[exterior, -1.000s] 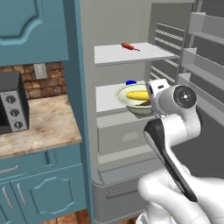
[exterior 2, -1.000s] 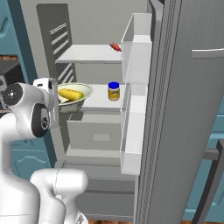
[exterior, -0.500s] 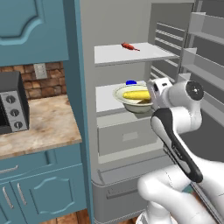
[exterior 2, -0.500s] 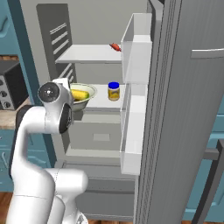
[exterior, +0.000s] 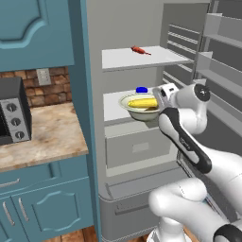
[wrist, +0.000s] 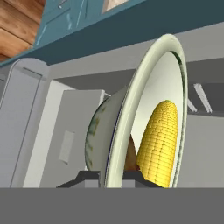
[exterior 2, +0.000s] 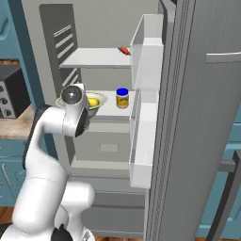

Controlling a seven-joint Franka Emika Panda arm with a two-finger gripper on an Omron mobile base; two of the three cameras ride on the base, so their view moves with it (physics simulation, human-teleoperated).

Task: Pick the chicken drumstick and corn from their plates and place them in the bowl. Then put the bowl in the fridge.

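Holding yellow corn [wrist: 159, 142], pale cream-green bowl [wrist: 131, 113] flares wide.

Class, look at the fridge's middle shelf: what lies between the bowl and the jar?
Nothing lies there: in the right base view, bare white shelf separates the bowl from the jar.

Before me the bowl [wrist: 144, 96] looks like smooth, glossy glazed ceramic, the corn [wrist: 161, 142] in it bumpy and matt, the fridge [exterior: 142, 56] shelves smooth matt white plastic, its door [exterior 2: 202, 122] brushed grey steel, and the counter [exterior: 42, 137] beside it speckled, stone-like and dull.
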